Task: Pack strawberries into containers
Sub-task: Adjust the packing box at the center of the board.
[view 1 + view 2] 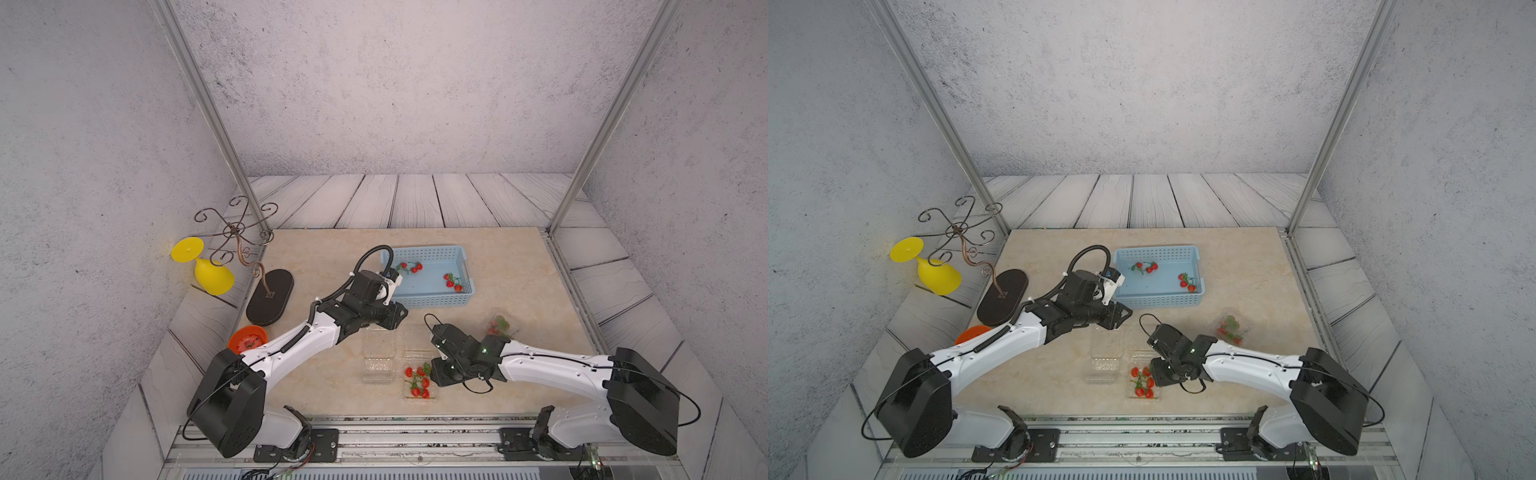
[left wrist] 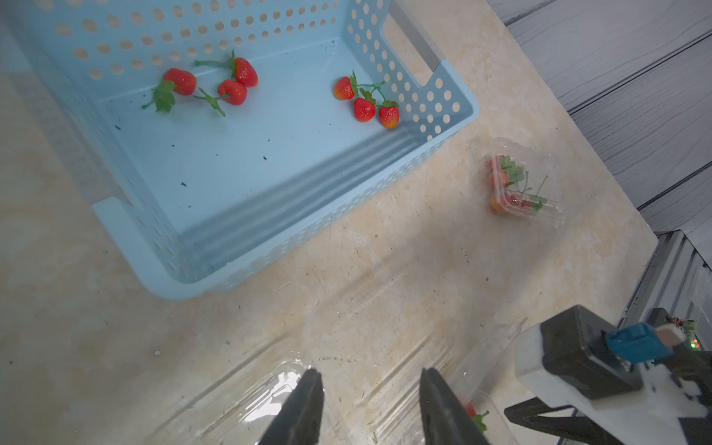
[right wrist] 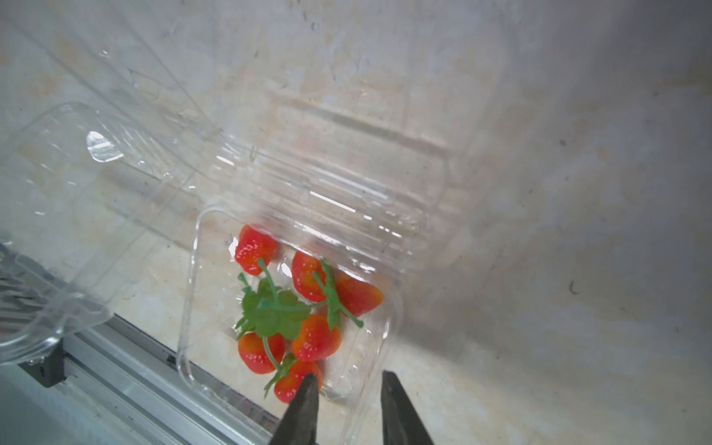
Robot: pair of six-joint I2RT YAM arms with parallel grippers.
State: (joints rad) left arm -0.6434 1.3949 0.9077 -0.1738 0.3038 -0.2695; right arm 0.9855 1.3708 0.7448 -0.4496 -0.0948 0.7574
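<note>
Three clear clamshell containers sit on the table. The empty container (image 1: 378, 353) lies open at the middle front. Just beside it, on the right arm's side, the filled container (image 3: 192, 269) is also open and holds six strawberries (image 3: 316, 337) tangled with green stems. The closed container (image 2: 539, 208) stands well apart near the right edge; it has red berries inside, but their number cannot be told. Six more strawberries lie in the one light blue perforated basket (image 2: 458, 111), in two clusters of three, one at the back left and one at the right end. The left gripper (image 2: 370, 375) hangs over the empty container with its jaws partly open and nothing between them. The right gripper (image 3: 348, 379) has its jaws a little apart astride a corner wall of the filled container, one finger inside and one outside, with no pinch to be made out. At the left edge are one orange bowl (image 1: 248, 337), one yellow goblet (image 1: 208, 270) on its side, and one scrolled wire stand (image 1: 270, 297) on a dark oval base. The tabletop (image 1: 519, 270) is beige marbled stone, bordered by grey wood-look planks, grey textured walls and two slanting aluminium posts.
</note>
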